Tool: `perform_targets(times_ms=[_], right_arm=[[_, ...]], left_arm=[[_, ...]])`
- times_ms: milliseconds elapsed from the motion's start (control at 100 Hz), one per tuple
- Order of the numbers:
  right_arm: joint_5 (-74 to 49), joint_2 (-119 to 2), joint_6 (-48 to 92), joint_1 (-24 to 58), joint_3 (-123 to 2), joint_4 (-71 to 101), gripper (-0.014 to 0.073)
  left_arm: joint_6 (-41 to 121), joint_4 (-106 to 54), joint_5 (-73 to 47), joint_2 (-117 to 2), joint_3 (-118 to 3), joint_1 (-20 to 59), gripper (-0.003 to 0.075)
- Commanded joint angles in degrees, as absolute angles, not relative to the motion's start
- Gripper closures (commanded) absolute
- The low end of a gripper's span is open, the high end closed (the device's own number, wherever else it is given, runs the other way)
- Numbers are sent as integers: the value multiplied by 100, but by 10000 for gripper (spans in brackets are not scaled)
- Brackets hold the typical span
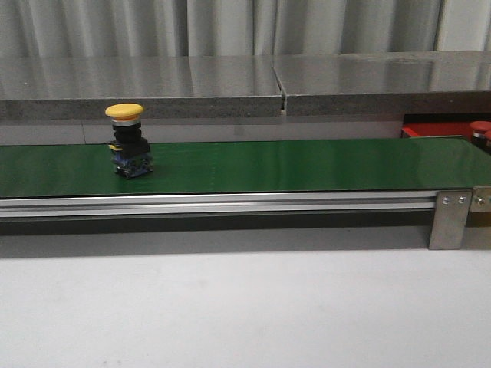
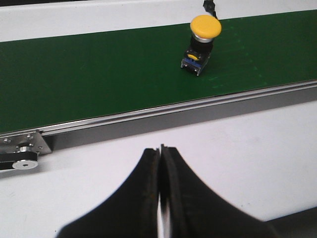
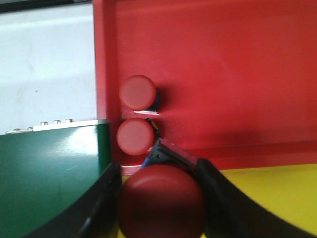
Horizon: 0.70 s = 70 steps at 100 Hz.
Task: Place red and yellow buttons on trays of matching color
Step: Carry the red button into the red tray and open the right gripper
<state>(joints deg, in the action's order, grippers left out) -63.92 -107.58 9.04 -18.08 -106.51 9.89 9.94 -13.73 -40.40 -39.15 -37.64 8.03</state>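
Observation:
A yellow button (image 1: 128, 138) with a dark base stands upright on the green belt (image 1: 307, 165) at the left. In the left wrist view that yellow button (image 2: 203, 34) is far beyond my left gripper (image 2: 160, 148), which is shut and empty over the white table. My right gripper (image 3: 159, 171) is shut on a red button (image 3: 161, 208), held over the border between the red tray (image 3: 223, 74) and a yellow tray (image 3: 277, 193). Two other red buttons (image 3: 137, 91) (image 3: 133, 135) stand in the red tray by its rim. Neither arm shows in the front view.
The red tray (image 1: 430, 129) lies behind the belt's right end, with a red button (image 1: 481, 129) on it. A grey ledge (image 1: 230, 84) runs behind the belt. An aluminium rail (image 1: 230, 203) edges its front, with a white table (image 1: 230, 307) below.

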Motion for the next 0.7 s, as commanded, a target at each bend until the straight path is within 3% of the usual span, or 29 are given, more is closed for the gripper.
perform_targets(times_ms=[0,690], right_arm=[[-6075,-10642,961,-1923,-10810,1000,475],[-4865,-11809,950,-2028,-10823,943,475]], left_arm=[[991,-1463,-3682,-3905,-3914,861,739],[991,-1463,-3682,-3905,-3914,861,739]])
